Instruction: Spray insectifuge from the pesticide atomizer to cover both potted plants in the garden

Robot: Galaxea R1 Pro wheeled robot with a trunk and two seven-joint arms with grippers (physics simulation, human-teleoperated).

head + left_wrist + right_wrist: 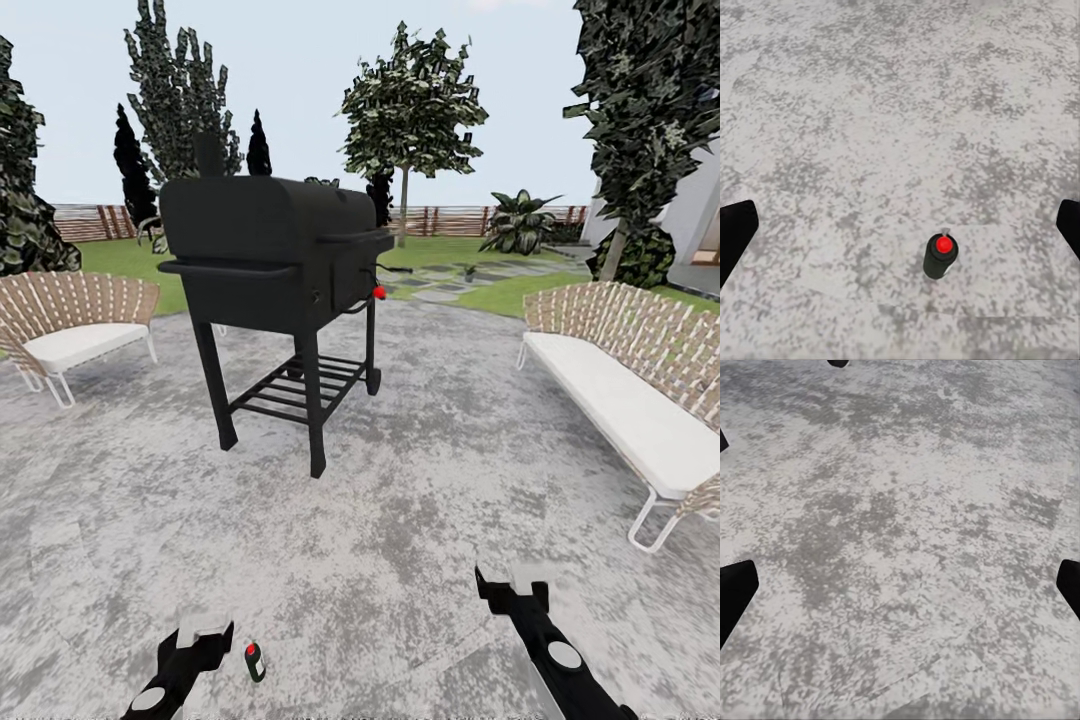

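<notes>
The pesticide atomizer (pixel 256 661) stands upright on the grey paved patio (pixel 400 520), a small dark bottle with a red top, just beside our left gripper (pixel 205 628). From the left wrist we see it (pixel 940 256) between the widely spread fingers (pixel 735 232), untouched. Our right gripper (pixel 513 588) hovers well apart, its fingers (pixel 735 592) also wide over bare paving. Ahead stands a black grill (pixel 275 270), flanked by a wicker bench (pixel 640 390) and a chair (pixel 75 325).
</notes>
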